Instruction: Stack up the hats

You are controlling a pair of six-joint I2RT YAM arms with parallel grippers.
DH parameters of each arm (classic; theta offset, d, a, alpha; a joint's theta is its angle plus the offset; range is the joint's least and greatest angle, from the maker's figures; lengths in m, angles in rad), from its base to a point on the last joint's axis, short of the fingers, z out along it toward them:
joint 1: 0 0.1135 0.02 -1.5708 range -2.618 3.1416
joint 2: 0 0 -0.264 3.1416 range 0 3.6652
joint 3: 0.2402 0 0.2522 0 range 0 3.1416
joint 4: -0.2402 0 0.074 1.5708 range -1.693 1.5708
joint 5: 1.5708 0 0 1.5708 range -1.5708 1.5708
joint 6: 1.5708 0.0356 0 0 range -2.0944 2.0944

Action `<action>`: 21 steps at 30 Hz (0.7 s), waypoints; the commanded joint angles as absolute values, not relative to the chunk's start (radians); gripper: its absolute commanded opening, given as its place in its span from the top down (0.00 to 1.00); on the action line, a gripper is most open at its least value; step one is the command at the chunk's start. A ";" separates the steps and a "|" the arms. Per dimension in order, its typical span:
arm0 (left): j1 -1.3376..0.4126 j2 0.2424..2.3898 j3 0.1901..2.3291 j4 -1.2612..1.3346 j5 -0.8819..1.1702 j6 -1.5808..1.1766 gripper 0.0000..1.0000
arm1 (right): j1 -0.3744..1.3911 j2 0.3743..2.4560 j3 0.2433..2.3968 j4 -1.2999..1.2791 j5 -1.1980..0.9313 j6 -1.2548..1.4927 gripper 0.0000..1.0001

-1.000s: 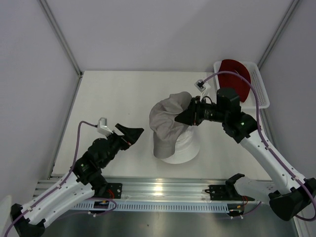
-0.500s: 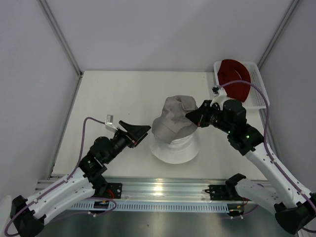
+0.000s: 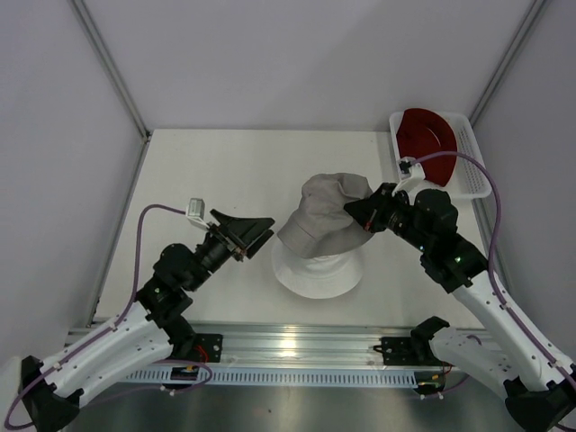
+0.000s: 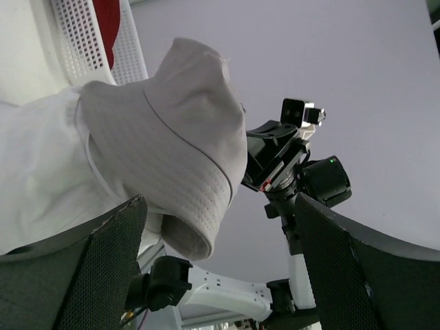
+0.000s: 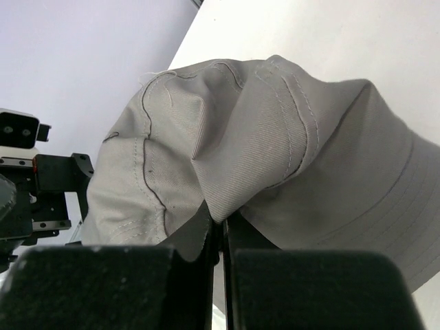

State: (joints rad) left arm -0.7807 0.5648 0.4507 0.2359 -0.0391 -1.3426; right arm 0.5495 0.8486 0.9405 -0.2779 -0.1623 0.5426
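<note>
The left end effector (image 3: pixel 267 231) hangs above the surface (image 3: pixel 207 171) with its jaws spread wide and nothing between them, facing the hats. Just to its right, the grey hat (image 3: pixel 322 216) is held tilted in the air above the white hat (image 3: pixel 315 274), whose brim lies on the surface. The right end effector (image 3: pixel 358 214) pinches a fold of the grey hat's crown. Far right, the dark red hat (image 3: pixel 423 133) lies in the white basket (image 3: pixel 475 166).

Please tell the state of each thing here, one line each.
grey hat: held tilted in the air above the white hat, a fold pinched by the right gripper.
white hat: flat on the table, under the grey hat.
dark red hat: in the white basket.
left gripper: open, empty.
right gripper: shut on the grey hat.
</note>
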 commanded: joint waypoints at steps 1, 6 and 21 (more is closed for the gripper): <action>-0.813 0.627 0.488 0.314 0.020 -1.373 0.10 | 0.563 0.856 0.934 -0.219 -0.149 0.563 1.00; -0.876 0.686 0.531 0.278 0.000 -1.381 0.11 | 0.571 0.838 0.916 -0.227 -0.109 0.571 1.00; -0.920 0.692 0.566 0.221 -0.253 -1.310 0.85 | 0.591 0.838 0.928 -0.227 -0.161 0.578 1.00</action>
